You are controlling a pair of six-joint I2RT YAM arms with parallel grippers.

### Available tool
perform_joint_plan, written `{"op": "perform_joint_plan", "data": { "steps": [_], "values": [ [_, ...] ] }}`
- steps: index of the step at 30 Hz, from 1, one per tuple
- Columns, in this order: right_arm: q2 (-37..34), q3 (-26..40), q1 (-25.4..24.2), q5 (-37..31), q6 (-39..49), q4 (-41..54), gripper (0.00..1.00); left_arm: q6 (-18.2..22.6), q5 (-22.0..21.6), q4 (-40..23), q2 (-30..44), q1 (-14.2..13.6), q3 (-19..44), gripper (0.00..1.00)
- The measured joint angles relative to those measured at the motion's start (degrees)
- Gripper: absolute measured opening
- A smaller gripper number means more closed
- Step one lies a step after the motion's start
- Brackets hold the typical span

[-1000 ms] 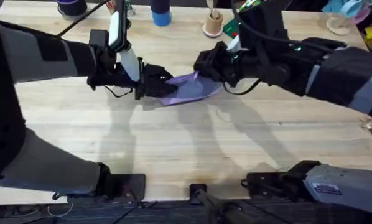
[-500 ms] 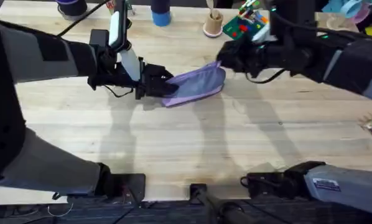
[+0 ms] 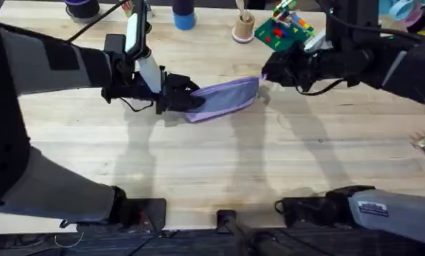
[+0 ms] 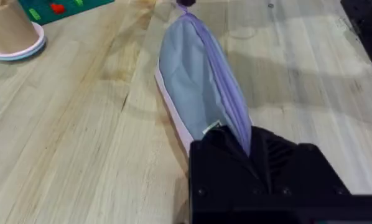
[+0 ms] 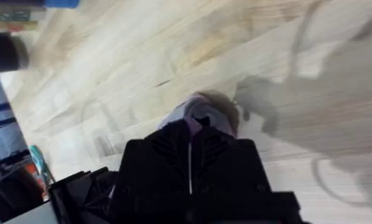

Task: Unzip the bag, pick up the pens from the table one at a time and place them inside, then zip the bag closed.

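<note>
The lilac bag (image 3: 225, 95) is held stretched above the table (image 3: 219, 163) between my two grippers, its zipper line running along the top edge (image 4: 220, 74). My left gripper (image 3: 183, 97) is shut on the bag's left end; in the left wrist view its fingers (image 4: 239, 142) clamp the fabric. At the bag's right end, my right gripper (image 3: 265, 74) is shut on a lilac tab, the zipper pull (image 5: 195, 119), pinched between its fingers. The pens are out of view.
Along the far edge stand a green brick board (image 3: 283, 30), a tan spool on a pink dish (image 3: 243, 27), a blue cup (image 3: 184, 16) and a dark purple pot (image 3: 81, 7). Bare planks stretch from the bag to the near edge.
My right gripper has travelled rightward from the bag's middle to its right end. The bag went from slumped to taut. The left gripper held still.
</note>
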State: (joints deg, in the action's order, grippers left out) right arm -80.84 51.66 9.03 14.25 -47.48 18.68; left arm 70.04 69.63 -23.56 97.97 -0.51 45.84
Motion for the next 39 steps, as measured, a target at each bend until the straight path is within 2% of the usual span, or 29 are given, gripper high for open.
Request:
{"op": "perform_joint_plan", "data": {
  "steps": [5,15,22,27,28,29,34,35,39],
  "values": [
    [-1.1,0.1,-1.3,0.5,0.9,2.7,0.030,0.0,0.0,0.0,0.0,-0.2,0.0,0.042],
    [-8.9,1.1,-2.3,2.1,1.3,2.6,0.030,0.0,-0.3,0.0,0.0,-0.6,0.0,0.043],
    [-8.4,1.1,-2.4,1.9,1.4,0.9,0.030,0.0,-0.4,0.0,0.0,-0.6,0.0,0.042],
    [-4.8,1.1,-2.6,2.2,2.8,-1.5,0.030,0.0,-0.2,0.0,0.0,-0.5,0.0,0.042],
    [-3.9,1.1,-2.6,2.5,3.3,-1.7,0.082,0.0,-0.2,0.0,0.0,-0.4,0.0,0.042],
    [-3.0,1.1,-2.6,2.0,4.3,-2.1,0.208,0.0,-0.2,-0.1,0.0,-0.3,0.0,0.042],
    [3.0,1.1,-5.7,0.1,8.6,-1.8,0.925,0.0,-0.3,-0.4,0.0,0.3,0.0,0.043],
    [4.3,1.1,-5.8,0.1,9.5,-1.1,0.975,0.0,-0.3,-0.4,0.0,0.3,0.0,0.043],
    [9.4,1.1,-5.1,0.0,14.0,3.1,0.995,0.0,-0.3,-0.4,0.0,0.3,0.0,0.043]
  ]
}}
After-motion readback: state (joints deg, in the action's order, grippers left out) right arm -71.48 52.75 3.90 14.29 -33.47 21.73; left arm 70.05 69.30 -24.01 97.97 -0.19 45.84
